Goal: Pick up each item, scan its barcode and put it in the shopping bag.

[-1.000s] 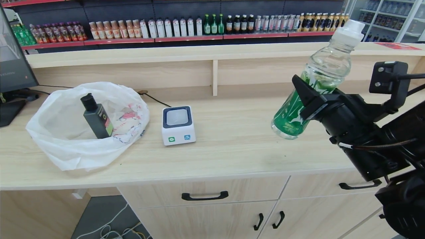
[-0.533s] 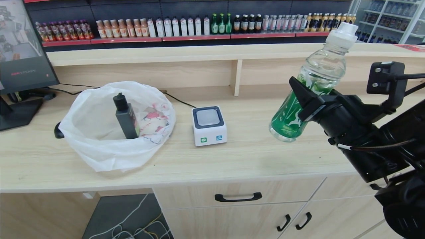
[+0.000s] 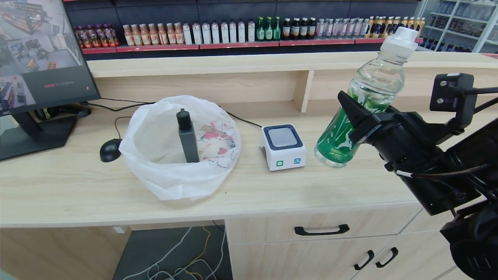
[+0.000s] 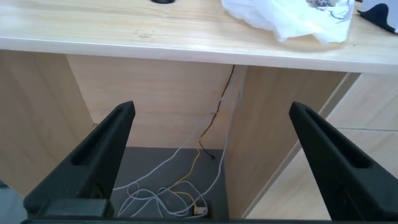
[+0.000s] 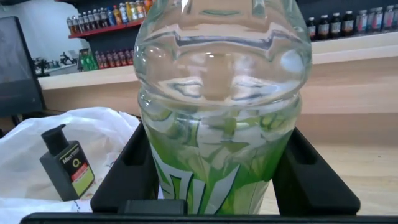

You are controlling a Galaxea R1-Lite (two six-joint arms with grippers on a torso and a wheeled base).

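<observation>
Here's the right gripper [image 3: 356, 116] up over the counter [image 3: 272, 186], its two black fingers clamped tight on the green-labelled bottle [image 3: 379, 83]. They grip it at the top of the label. The bottle hangs tilted in the air, with its white cap up toward one o'clock and its base down toward seven. From the wrist camera the green label of the bottle [image 5: 217, 93] sits squarely between the jaws of the right gripper [image 5: 214, 180].

The base of the bottle is near the scanner [image 3: 283, 146], at about its three o'clock, and the two are not touching. The scanner is a small white cube with a dark-framed window on top, standing on the counter.

At the scanner's nine o'clock, just beside it, is the shopping bag [image 3: 175, 182]. It's white plastic with the mouth spread wide, and a dark bottle [image 3: 188, 136] with a black cap stands upright inside.

A black mouse [image 3: 110, 150] lies at the bag's nine o'clock, and a monitor [image 3: 39, 58] stands off at ten. A shelf of drinks [image 3: 249, 31] runs along the back at twelve.

The left gripper [image 4: 212, 112] is just above the level of the counter edge. Its fingers are spread wide apart with nothing between them, and loose cables [image 4: 180, 180] lie on the floor beyond.
</observation>
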